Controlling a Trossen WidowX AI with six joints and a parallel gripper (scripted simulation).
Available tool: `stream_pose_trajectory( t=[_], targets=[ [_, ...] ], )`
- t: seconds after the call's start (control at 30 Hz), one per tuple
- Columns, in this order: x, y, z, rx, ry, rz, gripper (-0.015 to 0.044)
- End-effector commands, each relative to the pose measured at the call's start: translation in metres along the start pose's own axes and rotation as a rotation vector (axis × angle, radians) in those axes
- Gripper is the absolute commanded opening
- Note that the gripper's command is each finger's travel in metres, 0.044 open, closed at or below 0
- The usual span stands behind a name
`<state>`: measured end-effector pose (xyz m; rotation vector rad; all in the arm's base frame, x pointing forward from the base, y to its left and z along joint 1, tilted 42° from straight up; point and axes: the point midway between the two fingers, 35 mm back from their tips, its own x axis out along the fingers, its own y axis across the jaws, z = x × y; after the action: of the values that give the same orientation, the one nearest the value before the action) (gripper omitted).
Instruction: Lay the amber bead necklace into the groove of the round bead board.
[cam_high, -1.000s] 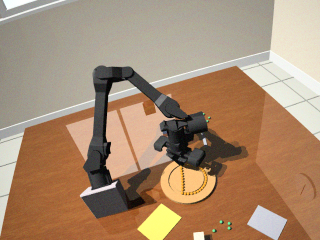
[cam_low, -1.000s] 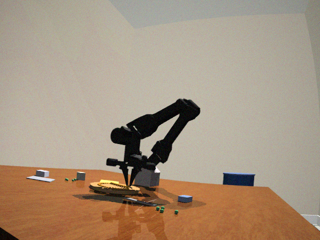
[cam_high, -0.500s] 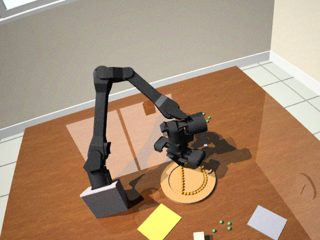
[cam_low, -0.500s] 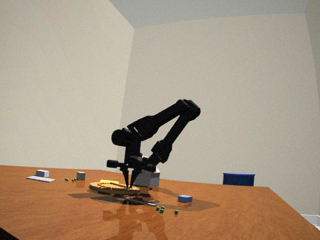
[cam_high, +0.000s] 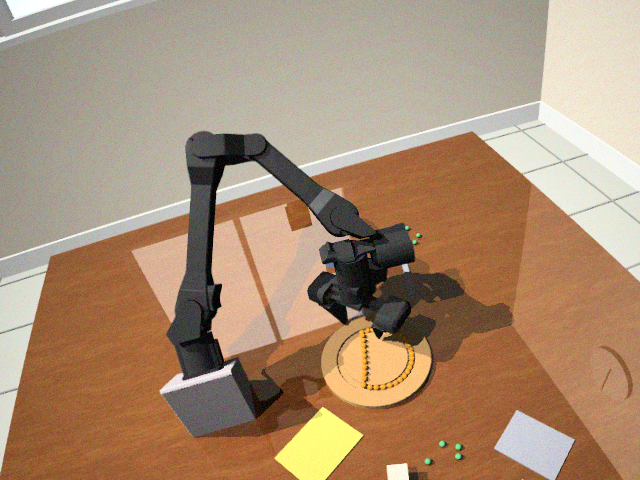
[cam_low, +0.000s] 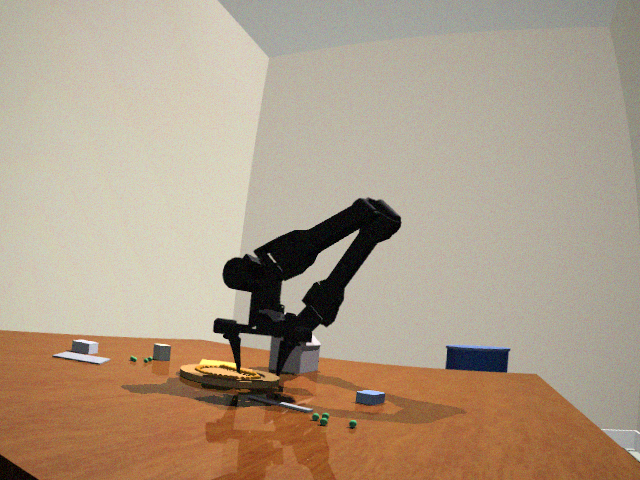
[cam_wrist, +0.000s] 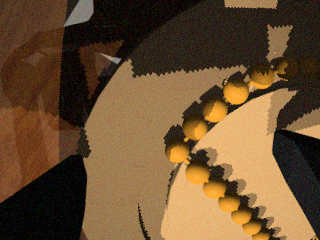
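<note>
Amber bead necklace (cam_high: 385, 372) lies on the round bead board (cam_high: 419, 381): part of the strand curves along the board's near and right side by its dark groove, while one straight run of beads cuts across the board's inner face up toward the far rim. From the wrist camera the beads (cam_wrist: 215, 188) bend in a sharp corner on the tan surface, lying free. The gripper (cam_high: 361, 321) hangs just above the board's far edge with its fingers spread wide on either side of that strand end, gripping nothing. No writing or labels can be read on anything. Near the board lie a yellow sheet (cam_high: 318, 444), a pale grey sheet (cam_high: 534, 443), a small cream block (cam_high: 397, 471) and a few green beads (cam_high: 442, 443); more green beads (cam_high: 413, 235) sit beyond the arm. All of this rests on a glossy reddish-brown wooden table (cam_high: 103, 320), which mirrors a window. Grey tiled floor (cam_high: 568, 170), white skirting and plain beige walls surround it.
</note>
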<state>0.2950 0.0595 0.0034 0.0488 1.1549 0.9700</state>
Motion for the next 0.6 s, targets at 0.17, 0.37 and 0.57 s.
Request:
stream_pose_trajectory(
  t=[0.17,0.37,0.57],
  targets=[
    [-0.0050,0.0002,0.0000,-0.001,-0.001,0.005,0.0440],
    [-0.0050,0.0002,0.0000,-0.001,-0.001,0.005,0.0440],
    [-0.0050,0.0002,0.0000,-0.001,-0.001,0.005,0.0440]
  ],
)
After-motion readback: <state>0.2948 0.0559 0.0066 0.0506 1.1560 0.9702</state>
